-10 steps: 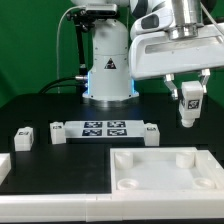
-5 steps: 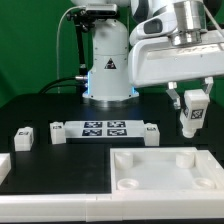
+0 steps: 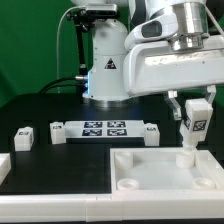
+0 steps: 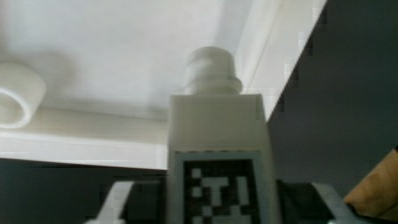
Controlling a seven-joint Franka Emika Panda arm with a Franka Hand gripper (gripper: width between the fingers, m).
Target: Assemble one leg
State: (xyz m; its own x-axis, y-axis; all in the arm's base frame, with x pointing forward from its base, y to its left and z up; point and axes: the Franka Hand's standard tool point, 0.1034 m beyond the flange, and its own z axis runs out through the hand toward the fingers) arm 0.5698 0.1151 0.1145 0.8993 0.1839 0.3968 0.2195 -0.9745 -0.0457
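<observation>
Gripper (image 3: 192, 112) clamped on the leg (image 3: 191, 128). The leg hangs upright, marker face toward the exterior camera. Its lower tip is at the far rim of the tray (image 3: 145, 153), which lies at the worktop's front edge, in the exterior view's right corner. Tip-to-tray contact: cannot tell. Marker board (image 3: 103, 127) lies mid-worktop.

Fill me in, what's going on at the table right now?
The Panda arm's jaws are shut on the leg, holding it upright with its narrow peg end pointing down at the far corner of the white tray, on the exterior view's right. The tip is at or just above the tray; whether it touches, I cannot tell. Other small white parts lie loose beside the marker board.
</observation>
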